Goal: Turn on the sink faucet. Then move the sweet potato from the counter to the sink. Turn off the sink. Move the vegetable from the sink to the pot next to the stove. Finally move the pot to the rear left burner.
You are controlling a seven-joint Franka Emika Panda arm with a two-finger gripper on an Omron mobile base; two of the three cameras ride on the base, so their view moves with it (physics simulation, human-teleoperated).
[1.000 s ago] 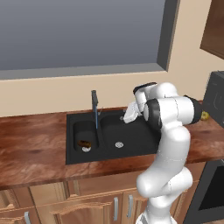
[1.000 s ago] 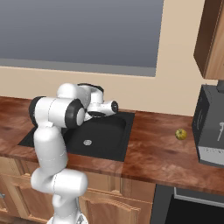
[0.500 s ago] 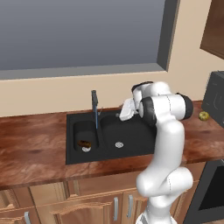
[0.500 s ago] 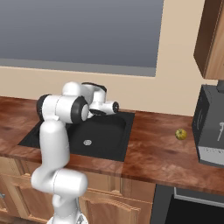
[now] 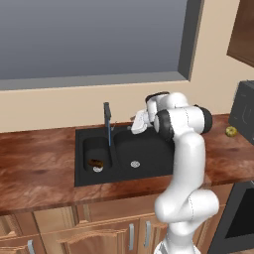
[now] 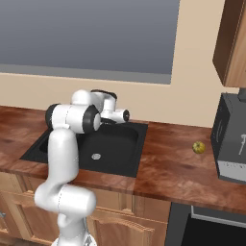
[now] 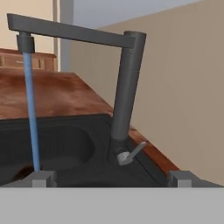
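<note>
left base view: the faucet [image 5: 107,130] stands at the back rim of the black sink [image 5: 124,155], and a blue stream of water [image 5: 109,144] runs from its spout toward the divider between the two basins. the gripper [image 5: 138,124] hangs just to the right of the faucet, over the rear of the right basin, pointing toward it. a brown lump that is likely the sweet potato [image 5: 95,163] lies in the small left basin, below and to the left of the faucet.

right base view: the arm [image 6: 72,139] bends over the sink [image 6: 113,150], with its wrist above the rear edge and the faucet hidden behind it. a small yellow-green fruit [image 6: 198,147] sits on the wooden counter [image 6: 163,168] well to the right of the sink, near a dark appliance [image 6: 233,139].

hand view: the two grey finger tips [image 7: 179,178] stand wide apart with nothing between them. the faucet [image 7: 127,92] is straight ahead, its spout reaching left and the water [image 7: 31,113] falling from the end. the small grey lever [image 7: 131,154] sits at the base of the faucet, between the tips and a little beyond them, slanting up to the right.

judging by this, the step in hand is shutting off the water, so the coming move should carry the hand forward onto the lever.
</note>
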